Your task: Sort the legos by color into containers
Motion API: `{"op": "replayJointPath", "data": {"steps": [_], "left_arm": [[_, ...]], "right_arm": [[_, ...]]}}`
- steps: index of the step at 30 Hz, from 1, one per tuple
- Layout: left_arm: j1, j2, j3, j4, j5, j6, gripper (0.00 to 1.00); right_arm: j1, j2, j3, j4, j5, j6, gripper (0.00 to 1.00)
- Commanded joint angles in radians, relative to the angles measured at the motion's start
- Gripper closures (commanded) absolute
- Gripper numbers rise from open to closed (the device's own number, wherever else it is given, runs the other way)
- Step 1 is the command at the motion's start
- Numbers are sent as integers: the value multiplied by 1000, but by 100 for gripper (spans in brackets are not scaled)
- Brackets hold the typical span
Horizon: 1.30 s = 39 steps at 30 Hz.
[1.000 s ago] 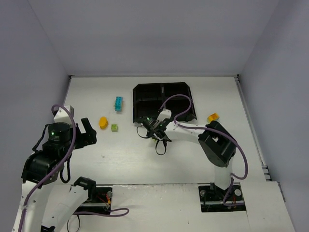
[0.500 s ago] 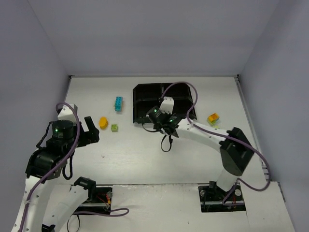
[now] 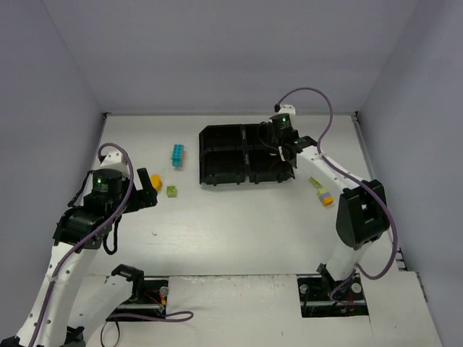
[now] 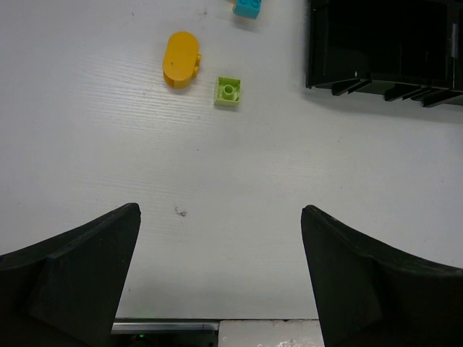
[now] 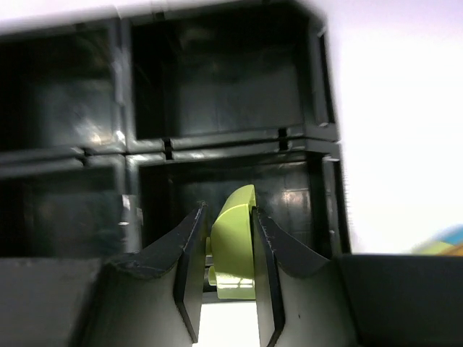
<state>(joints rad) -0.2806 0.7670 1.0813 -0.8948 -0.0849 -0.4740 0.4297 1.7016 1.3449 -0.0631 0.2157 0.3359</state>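
Two grippers recorded.

Right gripper [image 5: 228, 214]: jaws closed on one lime-green lego [image 5: 235, 249], pinched upright between the pads, its curved top standing above the fingertips. It hung over the right-hand half of the black tray [image 3: 205, 159]; which of the compartments lay directly below could not be told. The compartments in the wrist view looked dark and blurred.

Left gripper [image 4: 221, 269]: jaws spread wide, holding nothing, poised over bare table [image 3: 239, 231] left of the tray.

Three loose pieces lay ahead of its fingers:
- one orange rounded piece [image 4: 181, 59];
- one small lime-green square brick [image 4: 228, 91], just beside the orange one, apart from it;
- one cyan brick [image 3: 177, 155], farther off, near the tray's left wall.

One small stack [image 3: 321, 191] showing lime, purple and orange lay on the table right of the tray, near the right arm.
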Motion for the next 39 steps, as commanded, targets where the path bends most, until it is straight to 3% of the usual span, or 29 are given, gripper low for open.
{"op": "replayJointPath", "data": {"steps": [1, 12, 17, 32, 39], "left_arm": [[-3, 31, 20, 65, 10, -12, 14], [-2, 84, -18, 120, 27, -32, 14], [-2, 159, -44, 186, 20, -61, 15], [-9, 664, -1, 410, 17, -43, 19], [-6, 866, 32, 494, 8, -6, 26]], "right_arm": [[-16, 59, 59, 54, -116, -81, 85], [-16, 41, 68, 78, -164, -100, 31], [-16, -58, 33, 68, -153, -106, 27], [-17, -669, -299, -63, -127, -40, 24], [-17, -779, -368, -132, -110, -2, 23]]}}
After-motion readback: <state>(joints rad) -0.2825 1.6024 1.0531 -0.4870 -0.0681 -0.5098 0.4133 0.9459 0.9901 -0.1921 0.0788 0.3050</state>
